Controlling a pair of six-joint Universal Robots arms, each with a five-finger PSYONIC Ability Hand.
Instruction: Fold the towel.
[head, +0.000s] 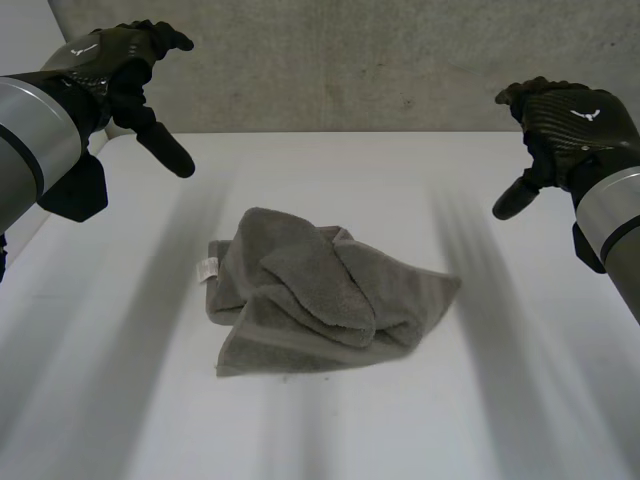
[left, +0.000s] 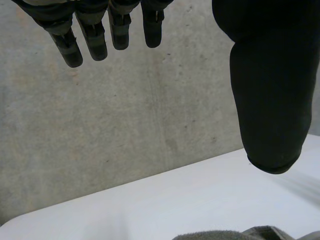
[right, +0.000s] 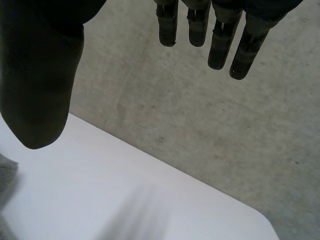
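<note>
A grey towel (head: 320, 300) lies crumpled in a heap on the middle of the white table (head: 500, 420), with a small white tag at its left edge. My left hand (head: 125, 65) hovers high above the table's far left, open, fingers straight and thumb pointing down. Far right and equally high, my right hand (head: 560, 125) is open too. Both hands are well clear of the towel and hold nothing. The left wrist view shows straight fingers (left: 95, 35) and a bit of towel (left: 225, 235) below the thumb. The right wrist view shows straight fingers (right: 220, 37) and a towel edge (right: 6, 175).
A grey concrete wall (head: 400, 60) runs behind the table's far edge. The table's rounded far corners appear in both wrist views.
</note>
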